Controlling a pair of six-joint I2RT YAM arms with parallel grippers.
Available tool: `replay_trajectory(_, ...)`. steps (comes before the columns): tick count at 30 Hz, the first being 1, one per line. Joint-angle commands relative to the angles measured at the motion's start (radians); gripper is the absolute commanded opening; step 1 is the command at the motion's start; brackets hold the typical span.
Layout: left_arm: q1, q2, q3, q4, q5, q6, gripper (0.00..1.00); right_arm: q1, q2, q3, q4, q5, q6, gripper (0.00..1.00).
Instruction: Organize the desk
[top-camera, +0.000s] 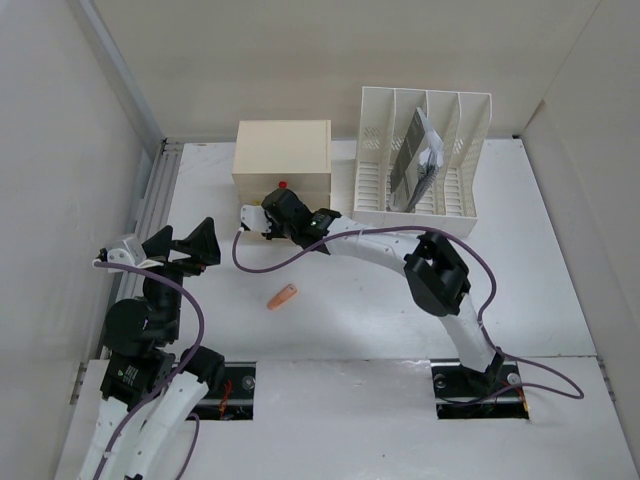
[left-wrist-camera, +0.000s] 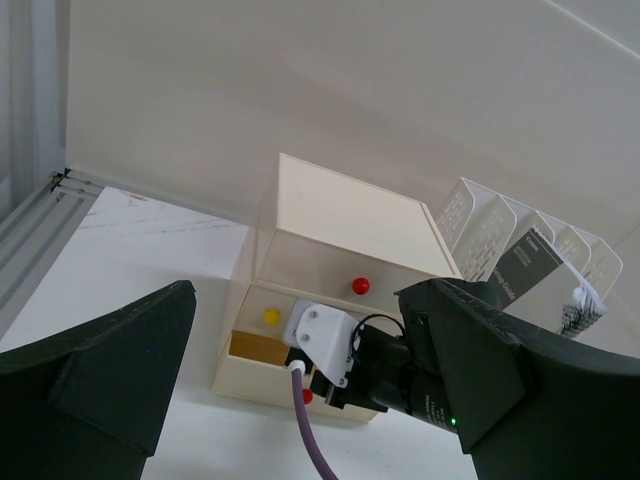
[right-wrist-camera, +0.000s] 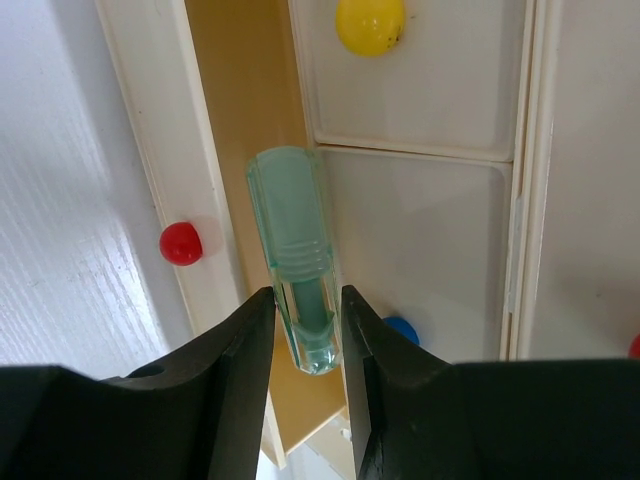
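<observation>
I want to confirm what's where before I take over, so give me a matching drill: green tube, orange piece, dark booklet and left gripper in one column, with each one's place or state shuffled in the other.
Column one
1. green tube
2. orange piece
3. dark booklet
4. left gripper

Column two
A. lying loose on the desk
B. standing in the file rack
C. clamped in the right gripper, over the open drawer
D. jaws apart, holding nothing

Pairs: 1-C, 2-A, 3-B, 4-D
</observation>
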Motion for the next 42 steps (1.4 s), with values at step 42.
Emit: replay_trajectory(42, 0.002, -0.052, -0.019, 0.058, -0.020, 0.016, 1.00, 0.046, 0.007, 0.017, -0.456, -0.775, -0.313, 0.42)
